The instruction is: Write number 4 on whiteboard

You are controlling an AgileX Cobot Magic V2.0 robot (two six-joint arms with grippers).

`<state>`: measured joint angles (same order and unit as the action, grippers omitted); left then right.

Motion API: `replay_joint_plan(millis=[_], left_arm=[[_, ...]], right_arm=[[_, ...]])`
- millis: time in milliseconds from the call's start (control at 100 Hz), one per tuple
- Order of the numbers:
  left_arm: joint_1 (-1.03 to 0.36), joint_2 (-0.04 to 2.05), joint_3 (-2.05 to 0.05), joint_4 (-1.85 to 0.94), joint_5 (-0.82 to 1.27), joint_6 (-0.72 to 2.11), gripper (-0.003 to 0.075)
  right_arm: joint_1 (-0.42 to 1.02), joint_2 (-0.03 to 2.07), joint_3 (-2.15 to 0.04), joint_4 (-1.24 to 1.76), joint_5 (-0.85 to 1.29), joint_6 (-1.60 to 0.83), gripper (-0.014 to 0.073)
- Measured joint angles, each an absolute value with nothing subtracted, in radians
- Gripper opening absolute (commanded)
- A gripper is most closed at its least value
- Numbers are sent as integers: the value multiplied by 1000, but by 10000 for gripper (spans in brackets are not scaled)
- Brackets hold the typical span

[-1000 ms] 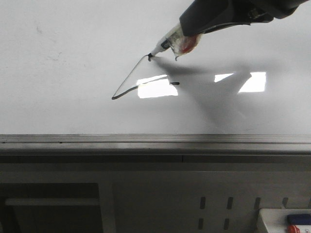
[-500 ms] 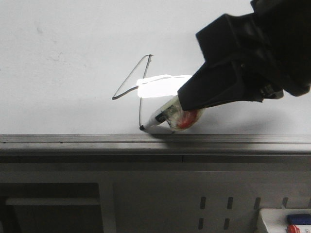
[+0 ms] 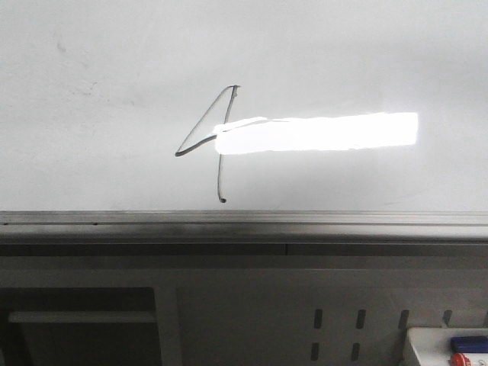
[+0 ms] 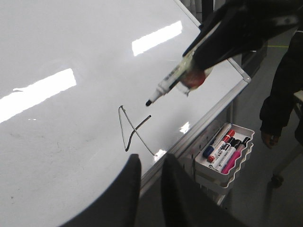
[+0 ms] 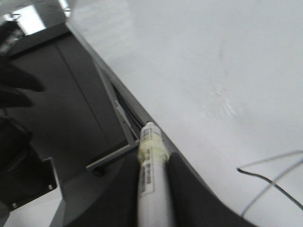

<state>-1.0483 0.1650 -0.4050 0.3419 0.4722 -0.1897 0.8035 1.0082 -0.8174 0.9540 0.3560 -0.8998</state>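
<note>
The number 4 (image 3: 220, 145) is drawn in thin dark lines on the whiteboard (image 3: 114, 61), partly under a bright glare. It also shows in the left wrist view (image 4: 129, 132) and at the edge of the right wrist view (image 5: 272, 182). My right gripper (image 4: 201, 56) is shut on a white marker (image 4: 171, 81), whose dark tip hangs clear of the strokes. The marker (image 5: 151, 184) sits between the right gripper's (image 5: 152, 158) fingers. My left gripper (image 4: 150, 165) is empty over the board's edge, with a narrow gap between its fingers. Neither gripper shows in the front view.
A grey metal rail (image 3: 244, 221) runs along the board's near edge. A white tray (image 4: 226, 152) with several markers hangs below the rail and shows in the front view's corner (image 3: 450, 347). A person in dark clothes (image 4: 284, 94) stands beside the board.
The right gripper drew the marker down to near the rail, adding the long vertical stroke. It then moved up out of the front view.
</note>
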Motion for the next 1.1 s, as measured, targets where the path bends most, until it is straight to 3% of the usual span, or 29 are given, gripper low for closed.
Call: replay_joint_plan(millis=[100,340,570,870,1100], left_arm=[[-1048,264,-447,344,474,-190,400],[-1050,592,-660,336,563,-164,400],[-1086,833,-862,149,723,160,400],[-1097,969,-940,61,766,266,398],[-1097,996,-948,26,777,300,341]], right_arm=[[861,1004,-854,873,414,-900,-53],[903,1004,-859,699,487,-900,-53],[903,1004,-860,619,495,-900,-53],[905,1003,-860,600,511,-969,-53],[905,994,-888,599,546,-1056,-53]])
